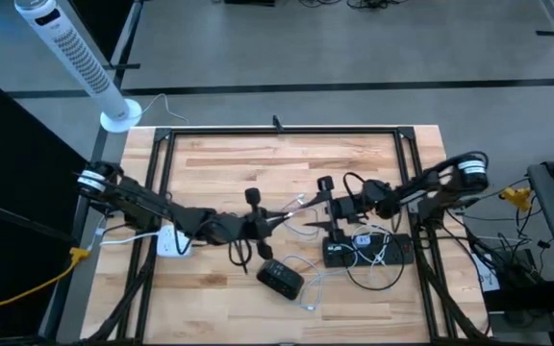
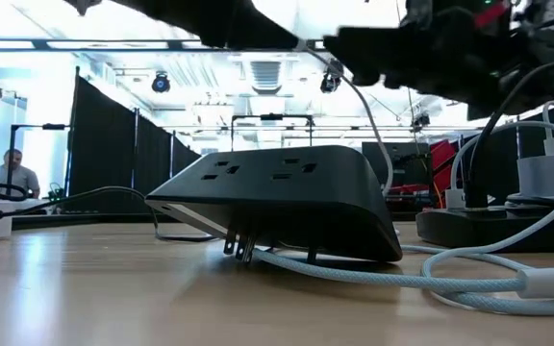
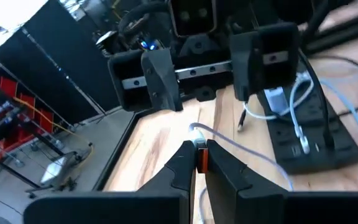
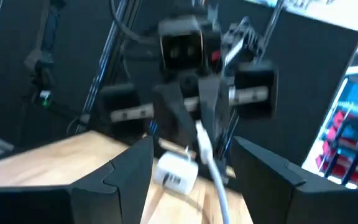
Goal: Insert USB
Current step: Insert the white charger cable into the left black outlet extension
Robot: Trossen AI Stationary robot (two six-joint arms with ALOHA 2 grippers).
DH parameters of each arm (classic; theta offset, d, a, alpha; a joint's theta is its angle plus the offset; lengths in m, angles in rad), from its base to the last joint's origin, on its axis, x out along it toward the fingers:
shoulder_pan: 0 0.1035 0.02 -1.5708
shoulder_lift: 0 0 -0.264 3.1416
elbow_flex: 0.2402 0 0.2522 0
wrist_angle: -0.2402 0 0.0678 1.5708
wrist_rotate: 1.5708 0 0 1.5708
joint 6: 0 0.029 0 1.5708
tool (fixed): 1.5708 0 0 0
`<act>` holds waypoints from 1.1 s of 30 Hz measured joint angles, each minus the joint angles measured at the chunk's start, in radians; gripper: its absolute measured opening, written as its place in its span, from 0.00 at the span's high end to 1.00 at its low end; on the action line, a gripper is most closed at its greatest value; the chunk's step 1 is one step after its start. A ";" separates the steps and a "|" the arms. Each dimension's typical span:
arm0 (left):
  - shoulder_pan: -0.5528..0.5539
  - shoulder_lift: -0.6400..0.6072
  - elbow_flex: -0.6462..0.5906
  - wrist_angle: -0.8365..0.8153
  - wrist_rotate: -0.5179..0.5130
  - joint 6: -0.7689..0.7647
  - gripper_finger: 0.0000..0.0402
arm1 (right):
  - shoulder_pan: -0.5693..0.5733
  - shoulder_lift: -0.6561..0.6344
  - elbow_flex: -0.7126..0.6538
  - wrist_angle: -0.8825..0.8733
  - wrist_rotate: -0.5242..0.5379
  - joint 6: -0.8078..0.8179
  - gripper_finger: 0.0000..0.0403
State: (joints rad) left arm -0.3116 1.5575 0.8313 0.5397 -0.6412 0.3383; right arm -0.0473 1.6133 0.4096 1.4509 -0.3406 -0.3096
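My left gripper (image 1: 269,223) is over the table's middle, pointing toward the right edge, shut on the end of a white USB cable (image 3: 241,146). My right gripper (image 1: 323,207) faces it from close by with its fingers half open (image 4: 192,149). The white power strip at the table's left shows low between those open fingers, well beyond them. In the left wrist view a white charger block (image 3: 275,99) sits plugged into the black power strip (image 3: 309,140). My left gripper pinches the white cable's end (image 3: 197,132) between its two fingertips (image 3: 182,155), coming nearly level from the table's left. The end sticks out a little past the tips, clear of the table. The rest of the cable curves away slack toward the black power strip. My right gripper: its fingers do not touch the charger block.
A black power strip (image 1: 368,252) with cords lies at the right. A black multi-outlet adapter (image 1: 279,279) rests tilted on its prongs near the front edge (image 2: 277,192). A white power strip (image 1: 171,240) lies left. A tower fan (image 1: 75,58) stands past the far-left corner. A person (image 2: 12,173) sits in the room.
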 joint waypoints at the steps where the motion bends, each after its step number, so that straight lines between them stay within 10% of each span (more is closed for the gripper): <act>1: -0.002 0.001 -0.025 0.051 0.000 -0.009 0.97 | -0.001 0.029 0.022 0.017 -0.002 0.000 0.50; 10: -0.051 0.001 -0.200 0.480 -0.006 0.035 0.97 | -0.001 0.190 0.179 0.064 -0.086 0.069 0.50; 33: -0.126 0.001 -0.205 0.482 -0.060 0.034 0.97 | 0.009 0.195 0.319 -0.129 -0.150 0.050 0.69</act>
State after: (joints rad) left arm -0.4380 1.5589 0.6266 1.0215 -0.7007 0.3725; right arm -0.0385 1.8080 0.7284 1.3216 -0.4908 -0.2591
